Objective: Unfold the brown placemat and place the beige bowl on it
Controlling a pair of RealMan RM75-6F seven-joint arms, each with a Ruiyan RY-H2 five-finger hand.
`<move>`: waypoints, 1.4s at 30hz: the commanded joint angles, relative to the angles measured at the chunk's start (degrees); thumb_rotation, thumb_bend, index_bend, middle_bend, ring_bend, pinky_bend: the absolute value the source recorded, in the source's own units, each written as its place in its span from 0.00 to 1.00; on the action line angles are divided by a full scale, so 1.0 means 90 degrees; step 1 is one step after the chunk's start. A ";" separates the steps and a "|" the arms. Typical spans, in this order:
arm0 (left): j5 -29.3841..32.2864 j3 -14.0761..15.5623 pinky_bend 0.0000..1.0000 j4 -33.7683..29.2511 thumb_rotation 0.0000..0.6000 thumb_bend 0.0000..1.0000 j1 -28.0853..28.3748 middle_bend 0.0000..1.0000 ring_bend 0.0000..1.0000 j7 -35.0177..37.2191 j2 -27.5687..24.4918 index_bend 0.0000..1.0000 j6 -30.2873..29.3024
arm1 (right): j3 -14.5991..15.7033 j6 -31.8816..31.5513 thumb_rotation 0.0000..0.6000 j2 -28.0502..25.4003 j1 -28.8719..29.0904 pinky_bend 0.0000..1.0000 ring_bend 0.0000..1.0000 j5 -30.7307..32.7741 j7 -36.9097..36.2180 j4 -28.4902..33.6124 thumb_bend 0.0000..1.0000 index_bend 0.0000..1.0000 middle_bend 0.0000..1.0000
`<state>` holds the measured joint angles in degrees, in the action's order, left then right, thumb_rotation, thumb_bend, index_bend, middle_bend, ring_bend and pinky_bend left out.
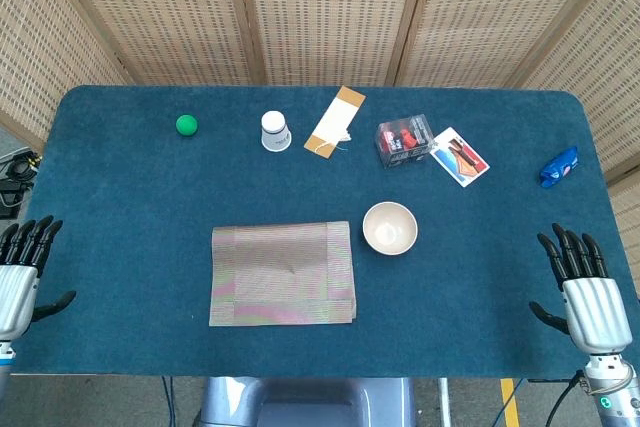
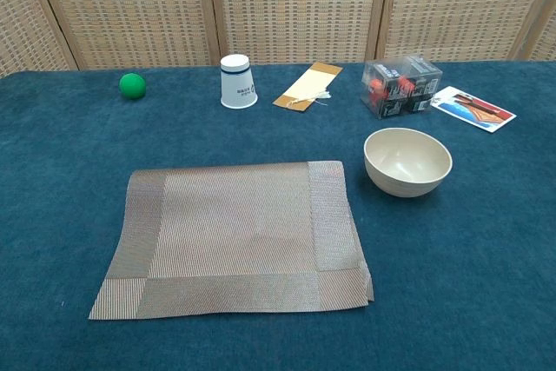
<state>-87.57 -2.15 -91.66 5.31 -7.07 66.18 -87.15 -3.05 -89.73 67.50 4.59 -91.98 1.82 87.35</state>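
The brown placemat lies folded flat on the blue table, near the front middle, its doubled edge showing along the right side. Just right of it the beige bowl stands upright and empty, a small gap between them. My left hand hovers at the table's left edge with fingers spread and nothing in it. At the right edge my right hand is likewise spread and empty. Both hands are far from the mat and bowl and show only in the head view.
Along the back stand a green ball, an upside-down white paper cup, a brown and cream card, a clear box, a picture card and a blue object at far right. The blue cloth covers the table.
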 commanded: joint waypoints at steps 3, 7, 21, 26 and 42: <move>-0.0020 0.0003 0.00 -0.0006 1.00 0.13 -0.0016 0.00 0.00 0.0005 -0.0002 0.00 -0.0032 | 0.0005 0.0001 1.00 -0.0021 -0.0006 0.00 0.00 0.0001 -0.0010 0.0034 0.07 0.09 0.00; -0.0016 0.0005 0.00 0.0016 1.00 0.14 -0.0009 0.00 0.00 0.0033 0.0003 0.00 -0.0008 | 0.0003 0.0020 1.00 -0.0023 -0.0002 0.00 0.00 0.0015 0.0002 0.0042 0.07 0.09 0.00; -0.0092 0.0044 0.00 0.0001 1.00 0.10 0.0047 0.00 0.00 0.0151 -0.0020 0.00 0.0092 | -0.0009 0.0166 1.00 -0.0072 0.0010 0.00 0.00 0.0170 -0.0056 0.0125 0.07 0.09 0.00; -0.0186 0.0060 0.00 -0.0035 1.00 0.04 0.0081 0.00 0.00 0.0143 -0.0016 0.00 0.0099 | 0.0007 0.0186 1.00 -0.0085 -0.0005 0.00 0.00 0.0192 -0.0073 0.0114 0.07 0.09 0.00; -0.0951 0.0559 0.00 0.0209 1.00 0.11 0.0594 0.00 0.00 -0.0643 0.0825 0.00 0.1051 | 0.0019 0.0194 1.00 -0.0313 -0.0090 0.00 0.00 0.0313 -0.0409 0.0303 0.07 0.09 0.00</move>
<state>-95.13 2.22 -90.59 9.94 -11.91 72.47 -78.65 -2.78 -87.89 64.86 3.87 -89.31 -1.63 89.94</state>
